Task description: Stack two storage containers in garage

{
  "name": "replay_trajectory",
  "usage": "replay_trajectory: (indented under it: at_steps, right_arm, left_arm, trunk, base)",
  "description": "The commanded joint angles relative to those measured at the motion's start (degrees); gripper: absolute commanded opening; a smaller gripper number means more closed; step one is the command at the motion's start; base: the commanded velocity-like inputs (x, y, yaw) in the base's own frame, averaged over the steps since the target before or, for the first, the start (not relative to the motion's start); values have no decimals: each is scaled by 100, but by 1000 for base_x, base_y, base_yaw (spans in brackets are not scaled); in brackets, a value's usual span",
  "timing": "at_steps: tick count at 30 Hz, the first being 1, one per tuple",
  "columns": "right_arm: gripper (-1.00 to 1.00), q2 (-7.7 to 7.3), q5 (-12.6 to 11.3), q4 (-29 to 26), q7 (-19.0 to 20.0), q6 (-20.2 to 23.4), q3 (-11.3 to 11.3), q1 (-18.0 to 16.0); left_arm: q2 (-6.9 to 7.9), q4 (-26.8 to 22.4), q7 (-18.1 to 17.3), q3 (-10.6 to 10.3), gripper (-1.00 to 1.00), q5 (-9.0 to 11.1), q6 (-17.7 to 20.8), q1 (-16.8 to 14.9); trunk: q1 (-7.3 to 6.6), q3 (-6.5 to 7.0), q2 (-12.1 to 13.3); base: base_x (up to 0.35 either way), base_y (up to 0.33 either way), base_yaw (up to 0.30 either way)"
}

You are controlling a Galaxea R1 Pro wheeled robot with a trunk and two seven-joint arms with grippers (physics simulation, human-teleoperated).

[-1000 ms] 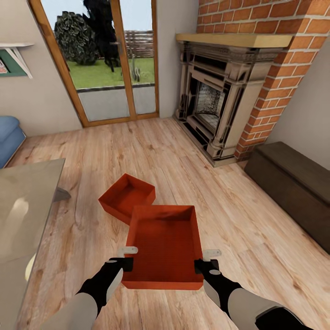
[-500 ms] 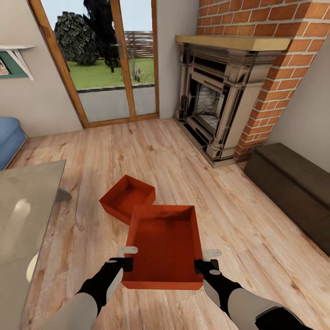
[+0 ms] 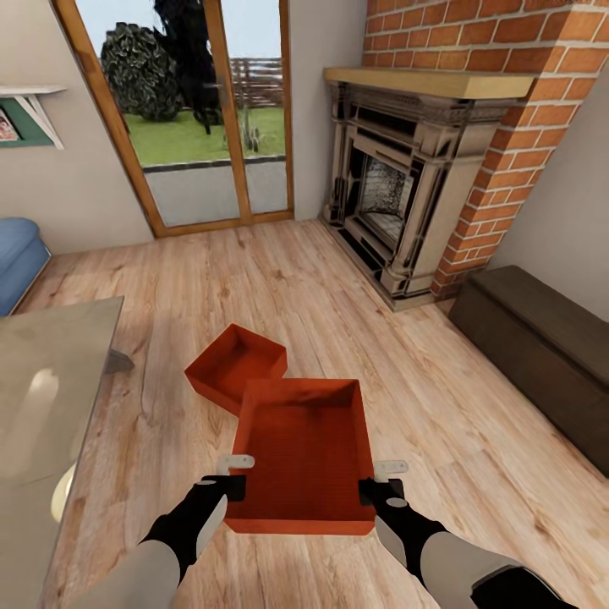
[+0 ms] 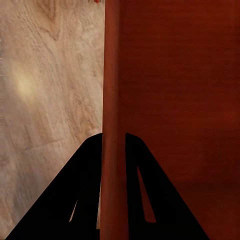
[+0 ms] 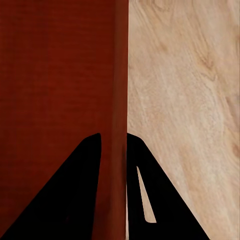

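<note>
Arms are reaching forward in the head view, each one ending at a side wall of the nearer storage container (image 3: pixel 306 457); the left end effector (image 3: pixel 234 480) is gripping the left wall near the box's near corner, and the left wrist view is showing its two dark fingers (image 4: pixel 82 192) sitting on either side of that thin orange-red wall (image 4: pixel 114 120); the right end effector (image 3: pixel 378 482) is clenching the right wall in the same way, with its fingers (image 5: pixel 80 195) straddling the wall's edge (image 5: pixel 119 100) in the right wrist view; the box is hanging level and open-topped between the two end effectors, above the light wood plank floor (image 3: pixel 440 406); just beyond its far left corner, the second storage container (image 3: pixel 237 362) is lying on the planks, turned at an angle, with the held box overlapping its near corner in the picture; a glass-topped counter (image 3: pixel 42 389) is standing at the left, and a dark low bench (image 3: pixel 541 347) is running along the right wall; farther off, the brick fireplace (image 3: pixel 406 186) is filling the right corner, glass doors (image 3: pixel 203 118) are showing a garden, and a blue sofa (image 3: pixel 17 254) is peeking in at the left edge.
</note>
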Motion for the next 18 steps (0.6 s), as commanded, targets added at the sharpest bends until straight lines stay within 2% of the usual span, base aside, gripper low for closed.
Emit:
replay_trajectory:
  at_steps: [1,18]
  right_arm:
    - [-100,15,-108,13,13,-5,61,-1]
    - [-100,7,-108,13,14,-5,61,-1]
  left_arm:
    - [-4,-27,53,14,-100,-49,34,-2]
    - [-4,-27,56,18,-100,-49,34,-2]
  trunk:
    - [-22,14,38]
    - [-395,319,720]
  base:
    - [0,0,0]
    - [0,0,0]
